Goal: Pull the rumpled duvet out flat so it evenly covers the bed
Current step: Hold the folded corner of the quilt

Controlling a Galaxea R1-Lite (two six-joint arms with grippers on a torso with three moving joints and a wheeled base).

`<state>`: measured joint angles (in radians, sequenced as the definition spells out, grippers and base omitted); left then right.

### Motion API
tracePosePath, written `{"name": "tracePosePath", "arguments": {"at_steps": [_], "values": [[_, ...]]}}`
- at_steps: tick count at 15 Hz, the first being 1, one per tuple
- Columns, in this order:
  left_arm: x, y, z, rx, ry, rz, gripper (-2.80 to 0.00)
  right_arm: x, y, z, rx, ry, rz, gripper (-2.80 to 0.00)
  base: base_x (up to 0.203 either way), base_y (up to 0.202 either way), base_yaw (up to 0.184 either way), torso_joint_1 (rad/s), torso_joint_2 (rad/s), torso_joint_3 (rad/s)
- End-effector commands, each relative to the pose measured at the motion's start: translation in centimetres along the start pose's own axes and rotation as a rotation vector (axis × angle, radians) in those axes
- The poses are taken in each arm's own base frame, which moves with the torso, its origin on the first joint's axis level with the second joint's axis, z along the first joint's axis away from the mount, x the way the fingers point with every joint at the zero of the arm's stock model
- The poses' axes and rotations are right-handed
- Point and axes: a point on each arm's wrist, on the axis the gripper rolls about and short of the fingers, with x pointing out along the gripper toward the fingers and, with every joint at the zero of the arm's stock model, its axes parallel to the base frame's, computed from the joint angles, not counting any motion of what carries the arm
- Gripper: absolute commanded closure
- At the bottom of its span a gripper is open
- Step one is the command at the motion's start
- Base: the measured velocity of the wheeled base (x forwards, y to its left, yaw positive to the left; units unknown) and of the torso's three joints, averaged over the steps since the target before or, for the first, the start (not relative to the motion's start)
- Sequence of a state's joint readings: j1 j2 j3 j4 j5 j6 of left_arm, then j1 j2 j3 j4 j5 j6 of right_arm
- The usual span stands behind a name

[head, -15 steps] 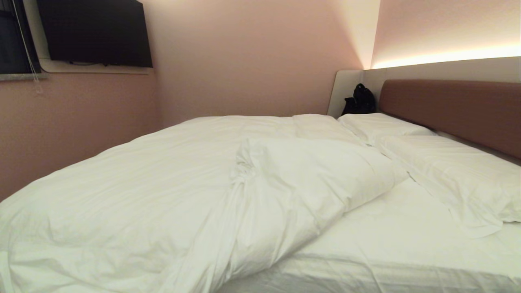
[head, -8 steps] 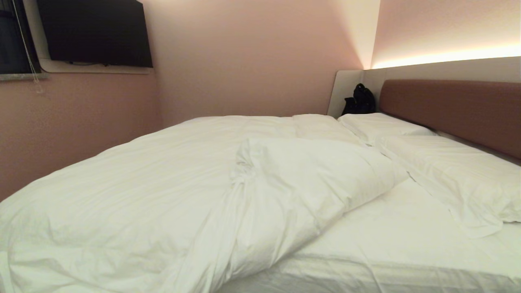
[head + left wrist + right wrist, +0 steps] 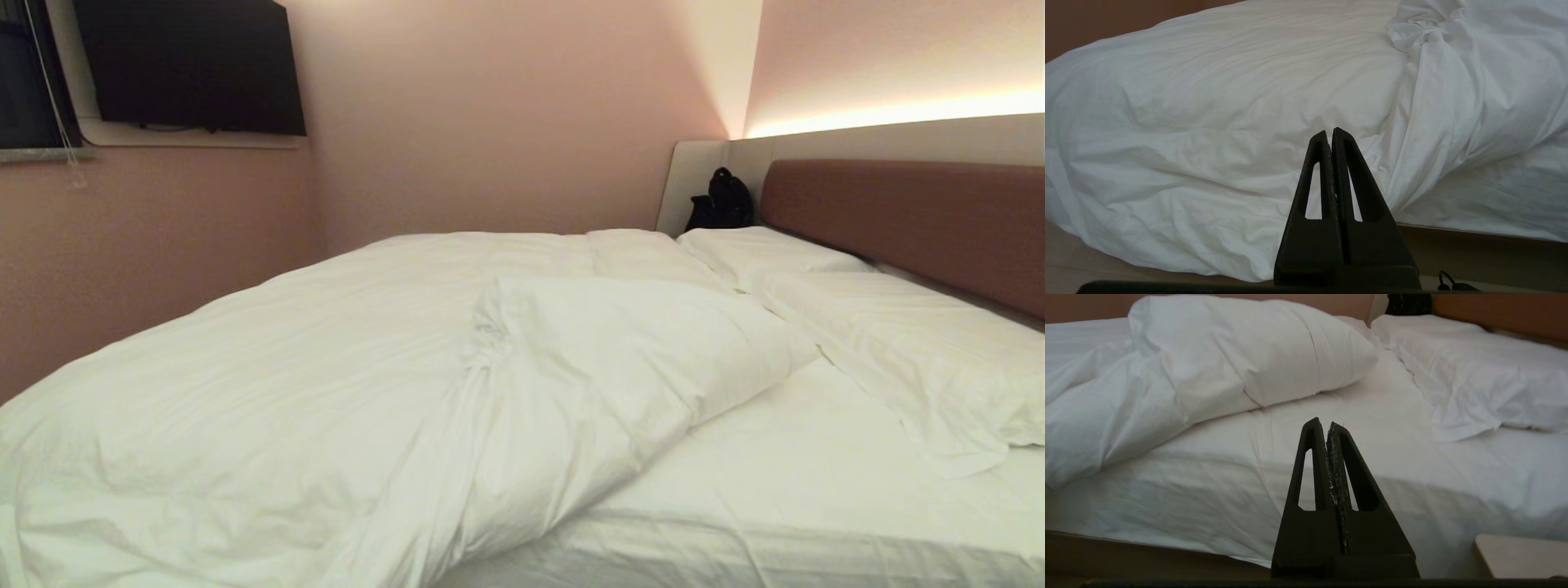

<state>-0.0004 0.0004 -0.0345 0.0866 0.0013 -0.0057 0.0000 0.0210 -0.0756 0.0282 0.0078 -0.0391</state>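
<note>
- Left gripper: fingers pressed together, holding nothing, poised at the near side of the bed and facing the hanging flank of the duvet without touching it.
- Right gripper: likewise clamped on nothing, level with the mattress edge and facing the bare sheet. Neither arm shows in the head view.
- Duvet location: it lies bunched over the half of the bed away from the headboard, spilling down the near side toward the floor. One folded-back corner is doubled over toward the pillows, which leaves the sheet strip beside them exposed.
- Handling, as a judgement: soft, puffy, compliant — probably light for its bulk. It should drag as a whole if pulled low, and the thin cover fabric may slip off the filling, so a pinch must take a thick fold.
- Suggested hold: the folded-back corner edge, or the twisted ridge running down the middle, then pull toward the headboard.
- Containers: only a black bag stands in the corner beyond the headboard — contents not visible.
</note>
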Motion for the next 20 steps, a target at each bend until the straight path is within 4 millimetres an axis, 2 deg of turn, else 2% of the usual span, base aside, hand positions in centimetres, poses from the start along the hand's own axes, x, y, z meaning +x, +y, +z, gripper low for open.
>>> {"name": "tracePosePath", "arguments": {"at_steps": [1, 3, 5, 7, 9, 12, 14, 16, 20], "values": [[0.0, 0.0, 0.0, 0.0, 0.0, 0.001, 0.0, 0.3, -0.1, 3.0, -0.028, 0.025, 0.024, 0.0, 0.0, 0.0, 0.0, 0.0, 0.0, 0.0], [0.0, 0.0, 0.0, 0.0, 0.0, 0.001, 0.0, 1.1, -0.1, 6.3, -0.021, 0.024, 0.067, 0.0, 0.0, 0.0, 0.0, 0.0, 0.0, 0.0], [0.0, 0.0, 0.0, -0.002, 0.0, 0.001, 0.0, 4.6, -0.2, 9.8, -0.004, 0.127, 0.117, 0.0, 0.0, 0.0, 0.0, 0.0, 0.0, 0.0], [0.0, 0.0, 0.0, -0.001, 0.0, 0.001, 0.0, 11.3, -0.2, 12.2, 0.022, 0.282, 0.167, 0.0, 0.0, 0.0, 0.0, 0.0, 0.0, 0.0], [0.0, 0.0, 0.0, 0.0, 0.0, 0.001, 0.0, 18.1, 0.0, 13.2, 0.044, 0.369, 0.207, 0.0, 0.0, 0.0, 0.0, 0.0, 0.0, 0.0], [0.0, 0.0, 0.0, 0.0, 0.0, 0.001, 0.0, 27.1, 1.1, 12.4, 0.068, 0.447, 0.269, 0.0, 0.0, 0.0, 0.0, 0.0, 0.0, 0.0], [0.0, 0.0, 0.0, 0.0, 0.0, 0.002, 0.0, 31.0, 2.5, 11.4, 0.072, 0.472, 0.321, 0.0, 0.0, 0.0, 0.0, 0.0, 0.0, 0.0], [0.0, 0.0, 0.0, 0.0, 0.0, 0.001, 0.0, 33.3, 4.8, 10.5, 0.064, 0.489, 0.388, 0.0, 0.0, 0.0, 0.0, 0.0, 0.0, 0.0], [0.0, 0.0, 0.0, 0.0, 0.001, 0.001, 0.0, 35.9, 7.8, 8.8, 0.042, 0.527, 0.444, 0.0, 0.0, 0.0, 0.0, 0.0, 0.0, 0.0]]}}
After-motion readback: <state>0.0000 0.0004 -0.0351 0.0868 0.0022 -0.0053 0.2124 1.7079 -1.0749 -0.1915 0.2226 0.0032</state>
